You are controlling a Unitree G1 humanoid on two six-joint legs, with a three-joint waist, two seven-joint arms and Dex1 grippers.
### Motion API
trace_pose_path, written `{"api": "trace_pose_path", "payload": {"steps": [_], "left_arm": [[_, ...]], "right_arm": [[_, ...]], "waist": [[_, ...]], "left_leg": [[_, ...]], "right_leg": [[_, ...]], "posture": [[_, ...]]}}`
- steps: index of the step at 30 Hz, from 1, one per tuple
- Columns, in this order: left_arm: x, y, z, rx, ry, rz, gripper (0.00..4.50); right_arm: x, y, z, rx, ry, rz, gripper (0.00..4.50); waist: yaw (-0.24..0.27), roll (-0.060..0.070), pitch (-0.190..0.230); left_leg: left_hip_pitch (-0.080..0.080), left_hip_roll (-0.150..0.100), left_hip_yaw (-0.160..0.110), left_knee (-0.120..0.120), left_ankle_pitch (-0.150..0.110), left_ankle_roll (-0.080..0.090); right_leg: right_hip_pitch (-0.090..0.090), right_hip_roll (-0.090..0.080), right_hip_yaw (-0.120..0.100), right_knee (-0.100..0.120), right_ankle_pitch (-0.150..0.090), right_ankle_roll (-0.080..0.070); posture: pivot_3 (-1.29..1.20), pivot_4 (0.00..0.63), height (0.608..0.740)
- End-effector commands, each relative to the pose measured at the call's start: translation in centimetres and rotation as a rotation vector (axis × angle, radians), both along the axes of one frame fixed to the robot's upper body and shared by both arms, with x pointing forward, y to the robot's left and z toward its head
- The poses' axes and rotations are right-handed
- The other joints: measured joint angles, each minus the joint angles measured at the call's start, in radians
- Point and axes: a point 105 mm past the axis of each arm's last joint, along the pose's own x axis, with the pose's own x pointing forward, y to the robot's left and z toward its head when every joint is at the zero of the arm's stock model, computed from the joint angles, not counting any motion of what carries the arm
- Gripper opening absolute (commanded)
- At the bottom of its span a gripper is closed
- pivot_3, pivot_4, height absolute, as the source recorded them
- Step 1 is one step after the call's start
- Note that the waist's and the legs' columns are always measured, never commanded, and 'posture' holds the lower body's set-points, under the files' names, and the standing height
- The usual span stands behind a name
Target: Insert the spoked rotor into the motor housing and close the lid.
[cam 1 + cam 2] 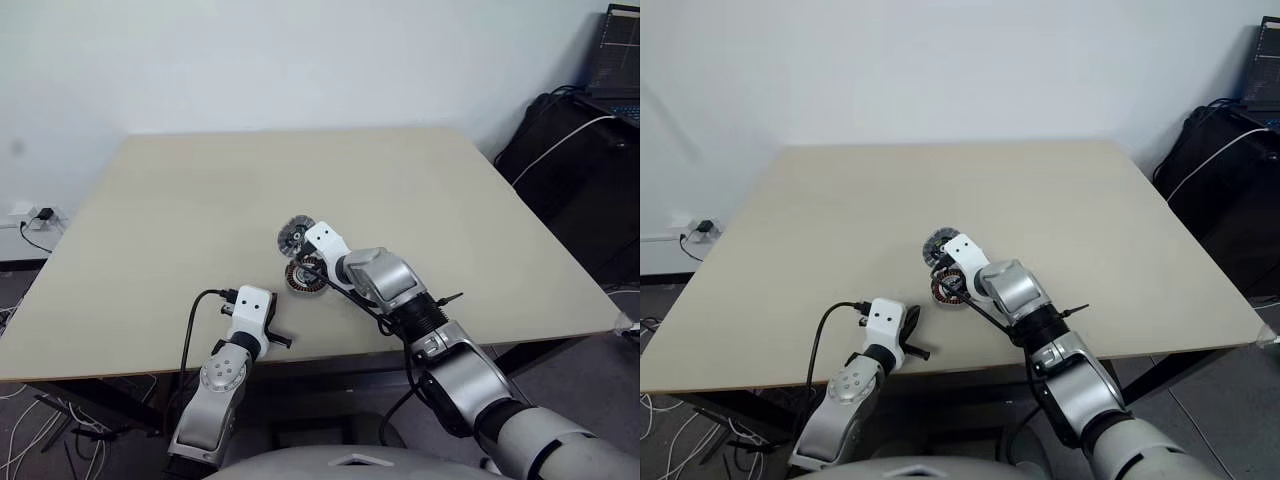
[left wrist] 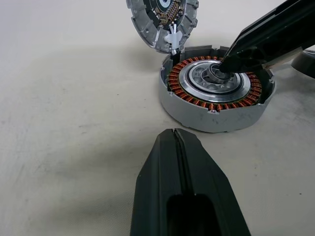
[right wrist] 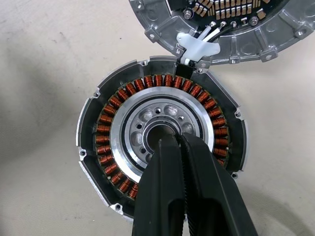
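The motor housing (image 3: 106, 142), a grey puck ringed with copper windings, lies on the table near its front middle. Inside the ring sits a silvery wheel with a thin dark rim and round gaps, which looks like the spoked rotor (image 3: 147, 115). My right gripper (image 3: 176, 140) is shut, and its tips rest at the wheel's centre hub. The lid (image 3: 236, 29) is off, just beyond the housing. Its ribbed inner face with a circuit board shows, and white wires join it to the housing. My left gripper (image 2: 174, 135) is shut and empty, low over the table short of the housing (image 2: 216, 118).
The beige table (image 1: 450, 200) has its front edge close under my left arm. Black bags (image 1: 580, 170) and a laptop (image 1: 615, 50) stand off the table's right side. A wall socket with cables (image 1: 35, 218) is at the left.
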Motion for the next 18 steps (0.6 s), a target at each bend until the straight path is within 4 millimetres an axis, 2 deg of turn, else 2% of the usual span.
{"api": "trace_pose_path", "payload": {"steps": [1, 4, 9, 15, 18], "left_arm": [[0.4, -0.7, 1.0, -0.015, -0.046, -0.013, 0.0], [0.3, -0.7, 1.0, -0.017, -0.043, -0.012, 0.0], [0.3, -0.7, 0.9, -0.019, -0.042, -0.011, 0.0], [0.3, -0.8, 0.9, -0.019, -0.041, -0.014, 0.0], [0.3, -0.9, 0.9, -0.02, -0.04, -0.019, 0.0]], "right_arm": [[0.8, 0.9, 1.8, 0.037, -0.059, 0.02, 0.03], [0.9, 1.0, 1.9, 0.041, -0.06, 0.023, 0.03], [0.8, 1.5, 2.3, 0.059, -0.075, 0.041, 1.32], [0.9, 1.3, 3.6, 0.092, -0.114, 0.034, 1.32], [1.0, 0.9, 4.0, 0.088, -0.141, 0.023, 0.7]], "waist": [[-0.002, 0.0, 0.0], [-0.004, 0.0, 0.0], [-0.005, 0.0, 0.0], [-0.003, 0.0, 0.0], [-0.003, 0.0, 0.0]], "left_leg": [[0.0, 0.0, 0.0, 0.0, 0.0, 0.0], [0.0, 0.0, 0.0, 0.0, 0.0, 0.0], [0.0, 0.0, 0.0, 0.0, 0.0, 0.0], [0.0, 0.0, 0.0, 0.0, 0.0, 0.0], [0.0, 0.0, 0.0, 0.0, 0.0, 0.0]], "right_leg": [[0.0, 0.0, 0.0, 0.0, 0.0, 0.0], [0.0, 0.0, 0.0, 0.0, 0.0, 0.0], [0.0, 0.0, 0.0, 0.0, 0.0, 0.0], [0.0, 0.0, 0.0, 0.0, 0.0, 0.001], [0.0, 0.0, 0.0, 0.0, 0.0, 0.0]], "posture": [[0.0, 0.0, 0.74], [0.0, 0.0, 0.74], [0.0, 0.0, 0.74], [0.0, 0.0, 0.74], [0.0, 0.0, 0.74]]}}
